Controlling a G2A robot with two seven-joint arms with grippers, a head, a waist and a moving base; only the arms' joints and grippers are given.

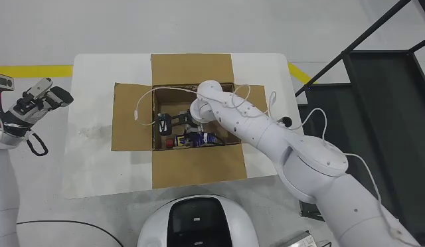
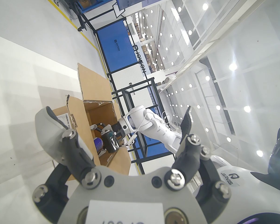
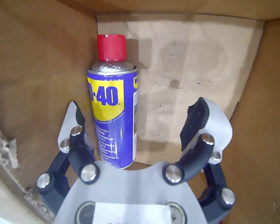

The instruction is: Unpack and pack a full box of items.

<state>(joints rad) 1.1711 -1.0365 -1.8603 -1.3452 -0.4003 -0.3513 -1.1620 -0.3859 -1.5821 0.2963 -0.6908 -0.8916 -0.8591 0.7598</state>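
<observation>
**Item:** spray can (image 3: 113,117), blue and yellow, red cap.
**Location:** inside the open cardboard box (image 1: 131,117) at mid-tabletop (image 1: 93,161). It lies along the box's near wall, cap to the left.
**Right gripper** (image 3: 135,107): down in the box, fingers apart. The can sits between them, nearer one finger, not clamped.
**Left gripper** (image 2: 116,115): beyond the tabletop's left edge, fingers apart, empty.
**Status, judged:** the can is boxed and ungrasped. If this is unpacking, the grasp and lift-out remain.

Factory hall with blue partition panels (image 2: 117,45) and ceiling lights (image 2: 232,66)
</observation>
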